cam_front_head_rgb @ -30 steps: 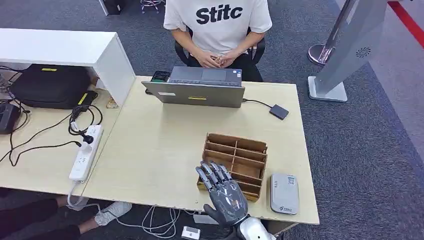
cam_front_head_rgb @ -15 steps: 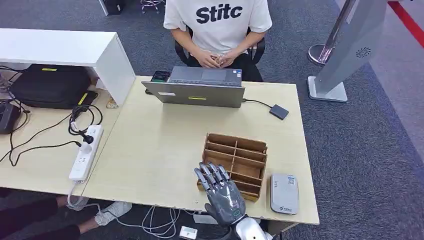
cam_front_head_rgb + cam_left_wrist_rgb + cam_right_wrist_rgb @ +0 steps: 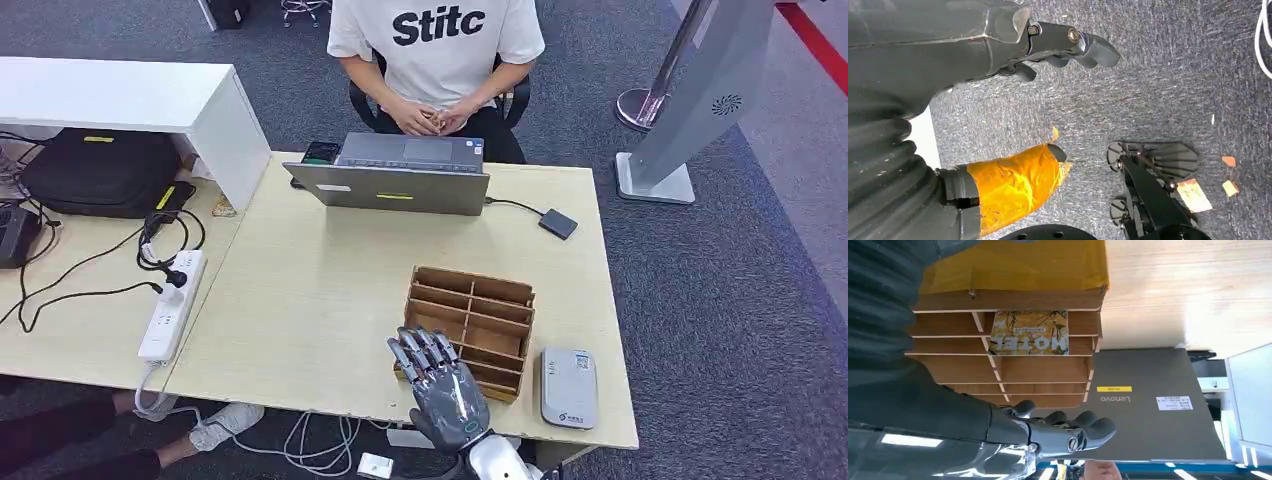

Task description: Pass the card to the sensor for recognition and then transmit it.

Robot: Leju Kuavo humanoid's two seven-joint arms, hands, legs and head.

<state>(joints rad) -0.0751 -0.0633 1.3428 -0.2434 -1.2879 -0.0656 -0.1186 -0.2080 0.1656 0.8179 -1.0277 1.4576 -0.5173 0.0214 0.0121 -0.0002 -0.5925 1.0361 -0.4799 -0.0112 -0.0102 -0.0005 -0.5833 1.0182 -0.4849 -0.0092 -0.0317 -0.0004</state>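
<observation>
A wooden slotted card rack (image 3: 472, 329) stands near the table's front edge. A card printed "MOTEL" (image 3: 1029, 333) stands in one of its slots, seen in the right wrist view. My right hand (image 3: 443, 385) hovers at the rack's near left corner, fingers spread (image 3: 1068, 427), holding nothing. A grey card reader (image 3: 569, 387) lies flat to the right of the rack. My left hand (image 3: 1058, 42) hangs over the carpet with its fingers loosely curled and nothing in them.
A person sits at the far side of the table (image 3: 310, 300) behind a laptop (image 3: 395, 178), hands folded. A small black box (image 3: 558, 223) on a cable lies at the right. A power strip (image 3: 172, 305) and cables lie left. A grey stand (image 3: 690, 110) is on the floor right.
My right hand has barely moved; nothing else has moved.
</observation>
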